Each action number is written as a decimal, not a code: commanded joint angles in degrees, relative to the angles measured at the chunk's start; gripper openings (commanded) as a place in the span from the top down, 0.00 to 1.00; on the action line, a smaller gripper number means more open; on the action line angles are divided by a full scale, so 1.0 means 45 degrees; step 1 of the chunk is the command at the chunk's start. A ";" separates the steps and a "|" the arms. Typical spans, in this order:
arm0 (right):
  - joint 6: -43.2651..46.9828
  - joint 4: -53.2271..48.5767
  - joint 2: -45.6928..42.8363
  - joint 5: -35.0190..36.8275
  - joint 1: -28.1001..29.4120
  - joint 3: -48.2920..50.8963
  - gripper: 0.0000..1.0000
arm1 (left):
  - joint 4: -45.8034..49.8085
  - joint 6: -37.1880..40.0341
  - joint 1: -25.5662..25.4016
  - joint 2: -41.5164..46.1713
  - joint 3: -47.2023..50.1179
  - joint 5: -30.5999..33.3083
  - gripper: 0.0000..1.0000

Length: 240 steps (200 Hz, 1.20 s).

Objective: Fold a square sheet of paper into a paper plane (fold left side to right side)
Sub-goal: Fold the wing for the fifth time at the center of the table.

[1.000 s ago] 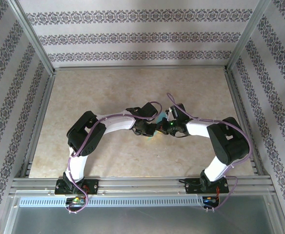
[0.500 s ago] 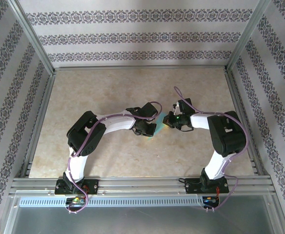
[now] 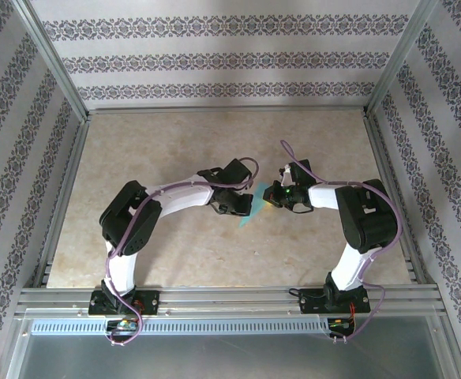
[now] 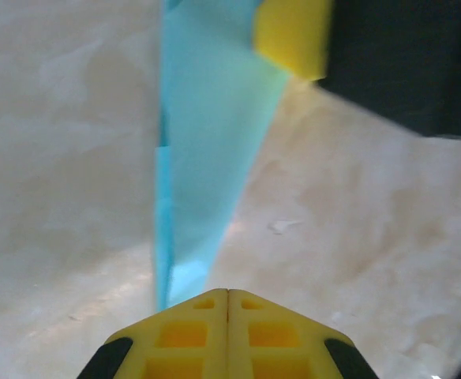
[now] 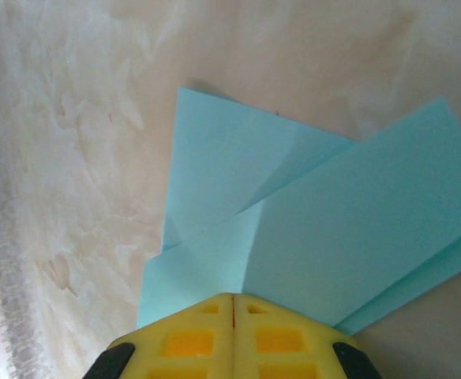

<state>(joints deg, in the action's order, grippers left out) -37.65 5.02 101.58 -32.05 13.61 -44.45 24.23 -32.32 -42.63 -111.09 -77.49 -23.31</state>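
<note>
Cyan paper, thin and matte: the half-made paper plane (image 3: 247,212) lies near the middle of the table (image 3: 159,150), between the two wrists. Left gripper (image 4: 229,294): the yellow pads are pressed flat together with no gap at the seam. The narrow end of the paper runs down to them, but I read it as not pinched there, with the strip lying flat on the tabletop below the tips. Right gripper (image 5: 232,298): likewise fully closed, with the broad overlapping flaps fanning out from its tips; I judge it has the wide end. Handling notes: next to no weight, no stiffness across a flap, some stiffness along the creases. It will likely buckle or tear if the arms pull apart or twist against each other, and will slide on the smooth marbled top if pushed rather than pinched. Any stray pinch sets a crease that cannot be undone. Best purchase is on doubled layers close to a crease, near an edge, never on a single free flap. For the left-over-right fold, I would pin one side and carry the other edge over slowly.
</note>
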 commanded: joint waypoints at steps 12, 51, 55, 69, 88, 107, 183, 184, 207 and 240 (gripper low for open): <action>0.0261 -0.1077 0.0398 0.0580 0.0057 0.0648 1.00 | -0.2089 -0.0149 0.0330 -0.0141 -0.0011 -0.2643 1.00; 0.0232 -0.1095 0.0451 0.0543 0.0099 0.0624 1.00 | -0.2585 -0.0260 0.0542 -0.1209 -0.0408 -0.3066 1.00; 0.0241 -0.1096 0.0472 0.0541 0.0115 0.0619 1.00 | -0.2633 -0.0258 0.0576 -0.1290 -0.0430 -0.3105 1.00; 0.0241 -0.1113 0.0491 0.0541 0.0146 0.0600 1.00 | -0.2741 -0.0307 0.0711 -0.1516 -0.0488 -0.3076 1.00; 0.0212 -0.1114 0.0493 0.0560 0.0196 0.0600 1.00 | -0.2723 -0.0247 0.0855 -0.1861 -0.0700 -0.3179 1.00; 0.0204 -0.1115 0.0526 0.0543 0.0200 0.0600 1.00 | -0.2641 -0.0088 0.0880 -0.2117 -0.0892 -0.3235 1.00; 0.0261 -0.1232 0.0542 0.0712 0.0219 0.0580 1.00 | -0.2399 0.0437 0.0880 -0.2631 -0.0731 -0.3201 1.00; 0.0261 -0.1232 0.0537 0.0714 0.0219 0.0570 1.00 | -0.2388 0.0440 0.0880 -0.2635 -0.0730 -0.3200 1.00; 0.0299 -0.1305 0.0561 0.0774 0.0250 0.0561 1.00 | -0.2376 0.0500 0.0880 -0.2732 -0.0578 -0.3160 1.00; 0.0376 -0.1436 0.0642 0.0853 0.0263 0.0502 1.00 | -0.2129 0.0697 0.0859 -0.2687 -0.0311 -0.2912 1.00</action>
<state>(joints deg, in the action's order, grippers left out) -37.47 5.58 101.49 -32.05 13.65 -44.10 13.56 -31.57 -39.20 -122.56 -80.27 -37.43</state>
